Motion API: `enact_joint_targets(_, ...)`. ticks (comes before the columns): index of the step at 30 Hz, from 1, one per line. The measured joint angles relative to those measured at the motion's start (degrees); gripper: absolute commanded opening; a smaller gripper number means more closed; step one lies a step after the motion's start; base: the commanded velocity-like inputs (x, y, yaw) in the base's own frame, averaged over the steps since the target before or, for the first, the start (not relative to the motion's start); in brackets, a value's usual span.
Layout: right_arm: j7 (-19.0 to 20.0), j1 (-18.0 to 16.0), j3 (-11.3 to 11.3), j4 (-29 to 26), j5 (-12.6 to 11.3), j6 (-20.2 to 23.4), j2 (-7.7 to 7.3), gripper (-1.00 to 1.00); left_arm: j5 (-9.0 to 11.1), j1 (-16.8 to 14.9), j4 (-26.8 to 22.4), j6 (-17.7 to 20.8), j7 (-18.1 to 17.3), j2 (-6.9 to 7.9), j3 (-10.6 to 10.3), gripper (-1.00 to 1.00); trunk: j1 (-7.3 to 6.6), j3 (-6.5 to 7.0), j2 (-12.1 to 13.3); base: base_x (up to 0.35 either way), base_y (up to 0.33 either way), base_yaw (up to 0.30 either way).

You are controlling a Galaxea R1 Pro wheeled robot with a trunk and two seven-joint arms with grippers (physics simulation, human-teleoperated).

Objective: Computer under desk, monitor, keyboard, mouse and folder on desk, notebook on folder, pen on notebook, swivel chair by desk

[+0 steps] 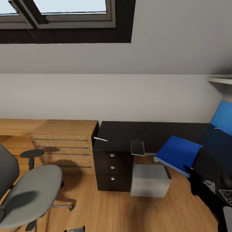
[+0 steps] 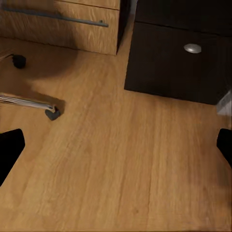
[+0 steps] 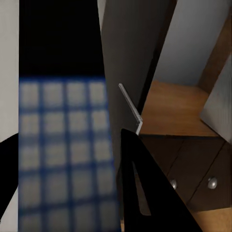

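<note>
The blue folder (image 1: 178,154) hangs tilted over the front edge of the black desk (image 1: 154,130), and my right gripper (image 1: 190,172) is shut on its near corner. In the right wrist view the folder (image 3: 63,154) is a blurred blue sheet between the black fingers (image 3: 145,193). The white pen (image 1: 100,139) lies at the desk's left end, with the dark notebook (image 1: 138,147) beside it at the front edge. The grey computer (image 1: 149,180) stands on the floor under the desk. The grey swivel chair (image 1: 32,190) is at lower left. A corner of the keyboard (image 1: 227,195) shows at right. My left gripper (image 2: 116,145) is open over bare floor.
An oak dresser (image 1: 64,141) stands against the desk's left end. The desk's drawers (image 1: 112,167) carry round silver knobs. A bright blue panel (image 1: 223,117) rises at the far right. A chair leg with its caster (image 2: 52,113) lies on the plank floor near my left gripper.
</note>
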Motion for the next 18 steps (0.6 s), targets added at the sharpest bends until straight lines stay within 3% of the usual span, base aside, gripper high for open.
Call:
enact_joint_targets(1,0.00,0.00,0.00,0.00,0.00,-0.03,0.00,-1.00,0.01,0.00,-1.51,1.02,-0.72,0.63,0.28,1.00,0.00,-0.02,0.00,0.000,0.000,-0.285)
enact_joint_targets(3,0.00,-0.01,0.00,-0.01,-0.01,-0.01,-0.01,-1.00,-0.30,0.03,-13.31,10.57,-1.06,4.76,0.69,1.00,0.00,-0.07,0.00,0.000,0.000,-0.285)
enact_joint_targets(5,0.00,-0.01,0.00,-0.05,-0.05,-0.05,-0.01,-1.00,-0.62,0.04,-27.37,19.46,0.82,9.88,0.85,1.00,0.00,-0.11,0.00,0.000,0.000,-0.285)
enact_joint_targets(6,0.00,-0.01,0.01,-0.05,-0.06,-0.06,-0.01,-1.00,-0.63,0.07,-31.26,21.61,1.73,11.26,0.91,1.00,0.00,-0.14,0.01,0.000,0.000,-0.285)
enact_joint_targets(7,0.00,-0.02,0.01,-0.08,-0.08,-0.07,-0.01,-1.00,-0.81,0.06,-38.20,25.59,4.29,13.76,0.98,1.00,0.00,-0.16,0.01,0.000,0.000,-0.285)
enact_joint_targets(8,0.00,-0.02,0.02,-0.09,-0.08,-0.08,-0.01,-1.00,-0.82,0.08,-41.82,27.58,6.01,15.00,1.11,1.00,0.00,-0.19,0.01,0.000,0.000,-0.284)
enact_joint_targets(10,0.00,-0.02,0.10,-0.22,-0.16,-0.05,-0.01,-1.00,-0.98,0.07,-52.68,34.46,14.00,18.12,2.34,1.00,0.00,-0.24,0.01,0.000,0.000,-0.223)
enact_joint_targets(11,0.00,-0.02,0.13,-0.31,-0.18,-0.03,-0.01,-1.00,-0.85,0.05,-56.31,36.97,18.01,18.88,3.09,1.00,0.00,-0.26,0.00,0.000,0.000,-0.149)
enact_joint_targets(14,0.20,-0.02,0.23,-0.45,-0.33,0.07,0.00,-1.00,-0.58,0.05,-62.26,40.35,24.93,19.63,4.47,1.00,0.00,-0.30,0.00,0.000,0.000,-0.065)
enact_joint_targets(18,0.38,-0.03,0.18,-0.51,-1.74,0.15,0.00,-1.00,-0.40,0.07,-64.87,39.15,28.20,18.47,4.70,1.00,0.00,-0.31,0.00,0.000,0.000,-0.017)
